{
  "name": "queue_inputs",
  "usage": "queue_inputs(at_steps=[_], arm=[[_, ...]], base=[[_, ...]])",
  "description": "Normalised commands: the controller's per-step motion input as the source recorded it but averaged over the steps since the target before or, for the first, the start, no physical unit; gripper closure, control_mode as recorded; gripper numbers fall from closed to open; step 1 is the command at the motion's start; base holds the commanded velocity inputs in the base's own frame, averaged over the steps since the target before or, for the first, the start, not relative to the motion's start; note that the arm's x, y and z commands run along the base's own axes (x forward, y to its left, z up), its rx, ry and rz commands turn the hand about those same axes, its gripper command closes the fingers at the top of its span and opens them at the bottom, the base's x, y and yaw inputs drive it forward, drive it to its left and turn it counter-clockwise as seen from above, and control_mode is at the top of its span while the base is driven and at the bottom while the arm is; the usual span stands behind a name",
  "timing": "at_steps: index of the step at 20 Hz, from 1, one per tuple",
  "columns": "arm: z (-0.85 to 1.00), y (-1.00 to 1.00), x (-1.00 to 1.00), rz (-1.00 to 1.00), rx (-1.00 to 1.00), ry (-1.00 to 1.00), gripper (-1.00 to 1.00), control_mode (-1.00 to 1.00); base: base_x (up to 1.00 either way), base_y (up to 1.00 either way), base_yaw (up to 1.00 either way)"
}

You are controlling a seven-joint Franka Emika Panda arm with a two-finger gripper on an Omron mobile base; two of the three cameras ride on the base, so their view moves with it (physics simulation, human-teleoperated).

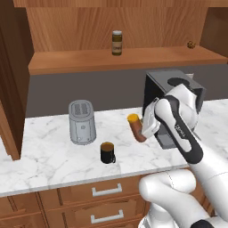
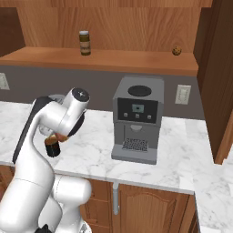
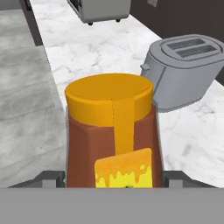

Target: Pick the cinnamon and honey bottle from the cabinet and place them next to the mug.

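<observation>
My gripper is shut on the honey bottle, a reddish-brown bottle with an orange-yellow cap, held tilted above the counter to the right of the mug. In the hand view the honey bottle sits between the two fingertips. The cinnamon, a dark jar with a pale lid, stands upright on the shelf of the cabinet. From the right base view the cinnamon is at the shelf's left and the mug sits just below my hand.
A grey toaster stands left of and behind the mug. A grey coffee machine stands against the wall right of my arm. A small round item lies on the shelf's right end. Drawer fronts run under the counter.
</observation>
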Motion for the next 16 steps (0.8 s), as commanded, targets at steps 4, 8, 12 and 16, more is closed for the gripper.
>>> queue_inputs(at_steps=[4, 8, 12, 16], arm=[[-0.17, 0.16, 0.05, 0.00, 0.00, 0.00, 1.00, -1.00], [-0.44, 0.13, 0.00, 0.00, 0.05, 0.00, 1.00, -1.00], [-0.38, 0.00, 0.00, -0.01, 0.16, 0.00, 1.00, -1.00], [-0.37, 0.00, 0.00, -0.06, 0.20, 0.00, 1.00, -1.00]], base=[[0.00, 0.00, 0.00], [0.00, 0.00, 0.00], [0.00, 0.00, 0.00], [0.00, 0.00, 0.00]])
